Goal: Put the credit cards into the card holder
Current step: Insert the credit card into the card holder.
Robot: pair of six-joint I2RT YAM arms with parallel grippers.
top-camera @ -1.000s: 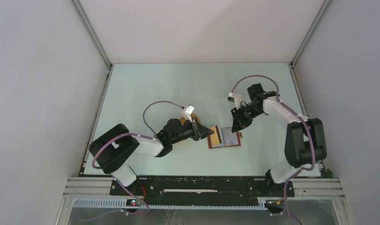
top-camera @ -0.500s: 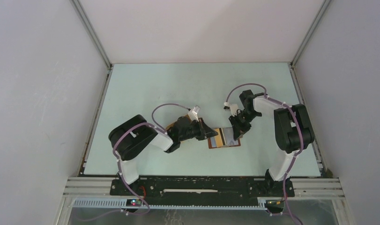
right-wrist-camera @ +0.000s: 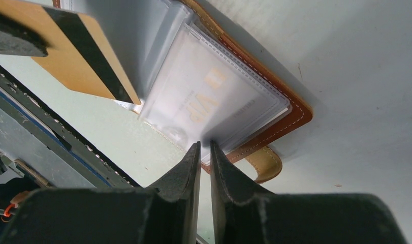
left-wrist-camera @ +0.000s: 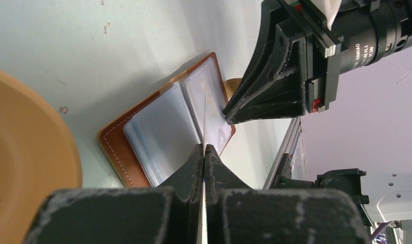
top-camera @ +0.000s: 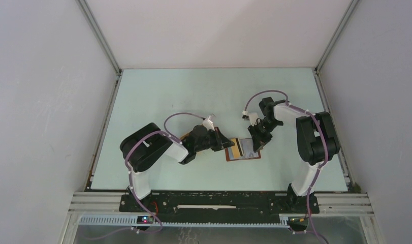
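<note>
The card holder lies open on the table, brown leather with clear sleeves; one sleeve holds a pale card. My left gripper is shut on a gold credit card with a black stripe. In the left wrist view that credit card is edge-on, its far end over the holder's middle fold. My right gripper stands at the holder's right edge. Its jaws are nearly together, resting on the clear sleeves.
An orange-yellow tray sits just left of the holder, mostly under my left arm. The holder's tan strap tab sticks out by my right fingertips. A metal rail runs along the table's near edge.
My left arm has lowered the gold card over the open holder. My right gripper has come down onto the holder's right edge and its jaws have narrowed.
</note>
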